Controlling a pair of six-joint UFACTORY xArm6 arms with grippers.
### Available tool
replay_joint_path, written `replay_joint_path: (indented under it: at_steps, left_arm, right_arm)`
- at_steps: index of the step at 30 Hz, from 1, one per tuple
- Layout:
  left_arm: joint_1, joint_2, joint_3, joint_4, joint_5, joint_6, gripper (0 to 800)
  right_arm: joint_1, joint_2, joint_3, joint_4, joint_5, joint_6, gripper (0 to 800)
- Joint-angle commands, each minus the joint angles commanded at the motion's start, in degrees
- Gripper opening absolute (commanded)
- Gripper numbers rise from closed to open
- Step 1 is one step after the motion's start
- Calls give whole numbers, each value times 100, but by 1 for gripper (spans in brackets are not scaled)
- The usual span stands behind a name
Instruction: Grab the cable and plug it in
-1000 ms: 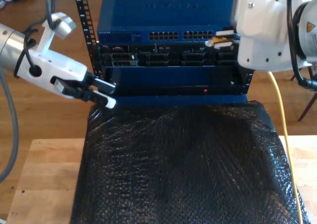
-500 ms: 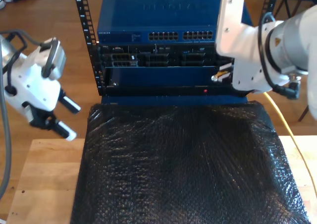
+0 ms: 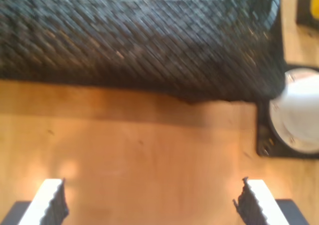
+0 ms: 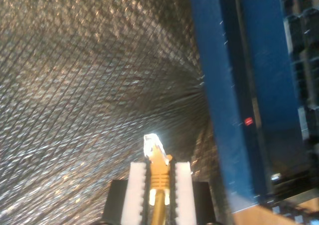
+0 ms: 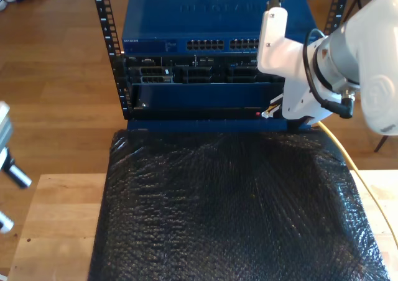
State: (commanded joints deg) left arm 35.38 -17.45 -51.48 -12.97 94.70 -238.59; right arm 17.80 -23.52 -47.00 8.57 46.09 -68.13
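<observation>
**Exterior view says we're still short of the ports, and plenty could go sideways**

Exterior view has my second gripper point(image 5: 272, 110) low against the front of the blue rack point(image 5: 205, 26), on that view's right, with the cable point(image 5: 348, 163) trailing off behind it over the black mat point(image 5: 224, 206). In the second wrist view the pads point(image 4: 137, 190) are clamped on the yellow boot, so the plug point(image 4: 153, 146) sticks out past the tips, pointing at mat rather than any socket.

Our worry: the port row point(image 5: 227, 45) sits well above where the plug is now. If we swing up too fast, the plug could twist in the grip or the latch could catch the rack edge. The slack could also drag on the mat's corner.

My first gripper point(image 3: 149, 205) is wide open over bare wood, holding nothing, so it's no help steadying things.
</observation>
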Motion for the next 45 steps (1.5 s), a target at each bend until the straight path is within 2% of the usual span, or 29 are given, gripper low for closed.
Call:
replay_joint_path:
  at_steps: [6,16,19,22,27,34,45]
  left_arm:
    - [800,-193,501,281,0,1046,800]
    - [2637,-211,985,369,35,3156,800]
    - [3042,-220,1204,677,35,3560,800]
    - [3226,-422,1521,1046,18,3719,800]
    - [3262,-730,1952,1143,-9,4000,800]
    - [3376,-932,2453,1468,-88,4149,800]
    - [3886,-1116,3024,1626,-932,4369,800]
  right_arm:
    - [-9,255,9,-255,0,176,3]
    - [-9,246,35,-255,18,202,3]
    - [-9,246,44,-246,26,202,3]
    - [-9,229,62,-246,26,211,3]
    - [-18,202,79,-246,44,211,3]
    - [-18,185,176,-246,62,202,3]
    - [-18,167,220,-246,53,202,3]
